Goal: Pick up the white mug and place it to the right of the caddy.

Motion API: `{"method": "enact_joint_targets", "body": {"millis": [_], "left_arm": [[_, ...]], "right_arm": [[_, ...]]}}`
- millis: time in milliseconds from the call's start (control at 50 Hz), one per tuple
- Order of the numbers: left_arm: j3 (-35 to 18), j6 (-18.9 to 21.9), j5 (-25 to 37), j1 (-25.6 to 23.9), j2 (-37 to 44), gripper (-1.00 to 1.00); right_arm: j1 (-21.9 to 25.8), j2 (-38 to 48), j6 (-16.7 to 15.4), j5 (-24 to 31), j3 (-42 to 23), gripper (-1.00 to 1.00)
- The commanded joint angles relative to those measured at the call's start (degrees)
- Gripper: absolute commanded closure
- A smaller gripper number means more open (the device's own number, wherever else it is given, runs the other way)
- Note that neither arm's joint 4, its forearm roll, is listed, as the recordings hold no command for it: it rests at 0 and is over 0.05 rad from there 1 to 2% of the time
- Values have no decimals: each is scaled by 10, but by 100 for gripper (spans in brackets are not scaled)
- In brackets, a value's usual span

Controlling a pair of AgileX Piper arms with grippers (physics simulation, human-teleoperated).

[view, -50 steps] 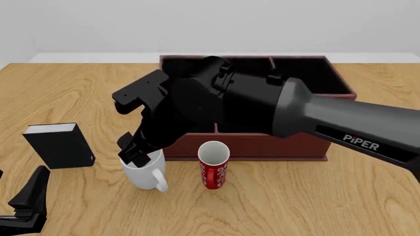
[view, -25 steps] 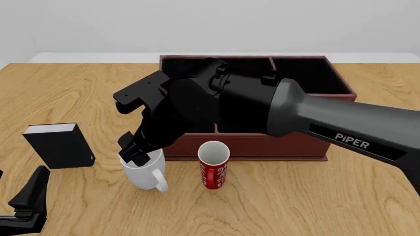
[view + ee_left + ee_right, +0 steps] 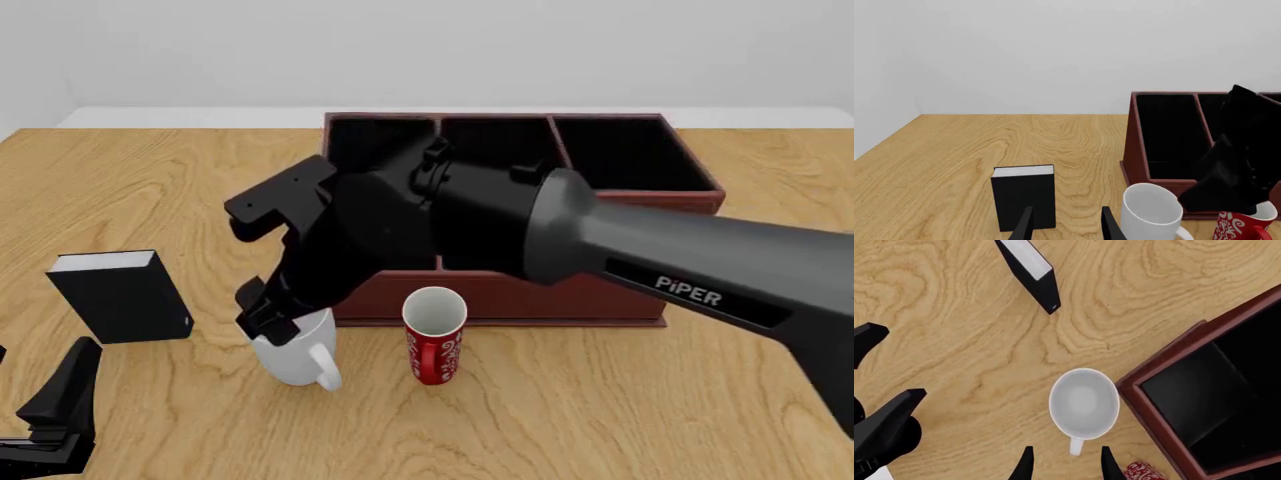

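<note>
The right end effector (image 3: pixel 274 318) hangs directly over the white mug (image 3: pixel 296 350), its two fingers spread a little and pointing down on either side of the handle (image 3: pixel 1075 445); nothing is in its grip, and from the wrist view the tips look to be above the rim rather than on it. The mug stands upright on the desk (image 3: pixel 601 410) below it, mouth up, long axis vertical, handle turned toward the arms' side of the desk. Just beyond the mug from the end effector is the near left corner of the caddy (image 3: pixel 534 295), and to the mug's right, close but apart, stands the red cup (image 3: pixel 434 335). Farther left is the black box (image 3: pixel 120 295).

The mug will likely handle as rigid, glossy and fairly slippery ceramic, moderately heavy, liable to chip if dropped. The handle or the wall at the rim beside it seems the surest hold.

The left end effector (image 3: pixel 1066 227) rests low at the near left, parted and empty.
</note>
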Motion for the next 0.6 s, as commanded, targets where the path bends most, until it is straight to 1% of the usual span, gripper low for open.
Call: {"method": "enact_joint_targets", "body": {"millis": [20,300,600], "left_arm": [[0,0,0,0,0,-100],[0,0,0,0,0,-100],[0,0,0,0,0,-100]], "right_arm": [[2,5,2,-1,1,-100],[-1,6,3,-3,7,-100],[0,9,16,-19,27,-100]]}}
